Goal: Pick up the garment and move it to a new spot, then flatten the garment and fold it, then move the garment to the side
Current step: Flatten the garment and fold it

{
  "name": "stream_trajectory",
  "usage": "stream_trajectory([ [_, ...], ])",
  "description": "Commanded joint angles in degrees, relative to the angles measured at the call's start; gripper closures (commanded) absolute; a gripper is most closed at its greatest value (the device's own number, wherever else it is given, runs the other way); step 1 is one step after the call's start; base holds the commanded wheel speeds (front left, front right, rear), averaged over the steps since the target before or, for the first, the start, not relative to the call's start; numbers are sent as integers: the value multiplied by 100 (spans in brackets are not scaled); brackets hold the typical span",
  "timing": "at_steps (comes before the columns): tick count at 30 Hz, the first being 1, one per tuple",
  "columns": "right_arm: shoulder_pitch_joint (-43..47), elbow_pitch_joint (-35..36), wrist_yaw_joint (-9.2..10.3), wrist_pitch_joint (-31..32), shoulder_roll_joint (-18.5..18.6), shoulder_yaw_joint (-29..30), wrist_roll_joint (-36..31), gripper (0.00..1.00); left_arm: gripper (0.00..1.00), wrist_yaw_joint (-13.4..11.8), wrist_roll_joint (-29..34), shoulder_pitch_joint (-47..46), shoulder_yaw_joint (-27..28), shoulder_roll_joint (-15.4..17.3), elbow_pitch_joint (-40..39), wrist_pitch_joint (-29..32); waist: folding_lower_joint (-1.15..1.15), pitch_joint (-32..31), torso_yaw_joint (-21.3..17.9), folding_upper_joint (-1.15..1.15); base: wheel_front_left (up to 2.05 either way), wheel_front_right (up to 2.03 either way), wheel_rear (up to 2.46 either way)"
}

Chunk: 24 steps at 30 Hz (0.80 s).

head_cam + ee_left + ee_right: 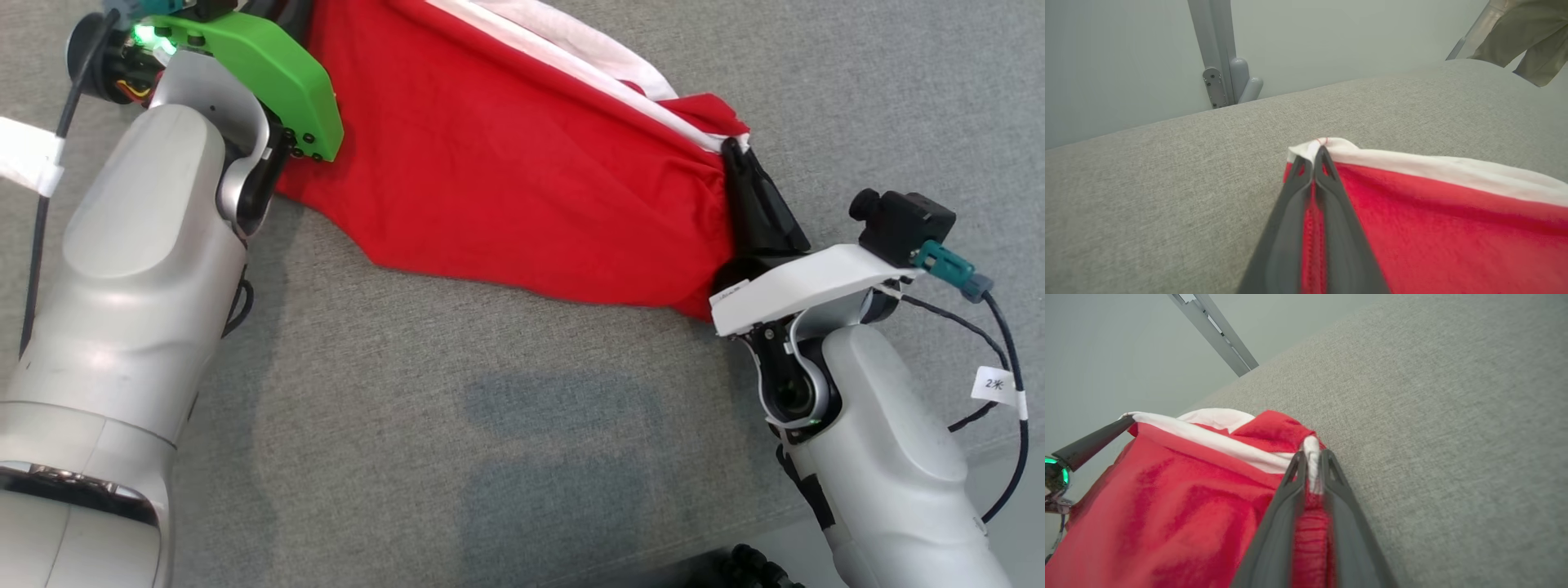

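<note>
The left gripper [1318,157] is pinched tight on the white-trimmed edge of the red garment [506,163]. The right gripper [1312,457] is clamped on the same trim at the opposite corner. The cloth spans between the two, over the grey fabric surface [392,425] beneath them.

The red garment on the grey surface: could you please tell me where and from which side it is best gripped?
Probably by the two ends of its white-banded edge, one gripper each, coming in from the red side. The garment spreads wide between those ends, as the left gripper and right gripper pinch them now.
</note>
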State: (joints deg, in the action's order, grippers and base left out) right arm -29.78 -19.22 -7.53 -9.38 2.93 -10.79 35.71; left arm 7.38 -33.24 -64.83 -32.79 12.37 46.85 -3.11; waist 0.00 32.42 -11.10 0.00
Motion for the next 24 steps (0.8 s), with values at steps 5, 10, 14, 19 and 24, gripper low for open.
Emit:
stream_trajectory([
  [5, 108, 69, 4, -367, -2, -225, -355, 0, 0, 16, -319, -138, -233, 1, 387, -450, 0, 4, -36, 0, 0, 0, 0],
  [10, 534, 672, 4, -579, 57, 112, -1406, 0, 0, -108, -297, 217, -73, 78, 329, -1165, 0, -147, 117, 0, 0, 0, 0],
  [14, 829, 1417, 4, -583, 37, 600, -2056, 0, 0, -536, 56, 726, 436, 167, -711, -1208, 0, -268, 274, 0, 0, 0, 0],
  [19, 1099, 1999, 4, -583, 20, 921, -2410, 0, 0, -952, 732, 1904, 1153, 194, -2383, -1199, 0, -448, 430, 0, 0, 0, 0],
  [24, 1239, 2140, 4, -584, 12, 1074, -2615, 0, 0, -1151, 1260, 2905, 1528, 121, -3376, -1200, 0, -645, 507, 0, 0, 0, 0],
])
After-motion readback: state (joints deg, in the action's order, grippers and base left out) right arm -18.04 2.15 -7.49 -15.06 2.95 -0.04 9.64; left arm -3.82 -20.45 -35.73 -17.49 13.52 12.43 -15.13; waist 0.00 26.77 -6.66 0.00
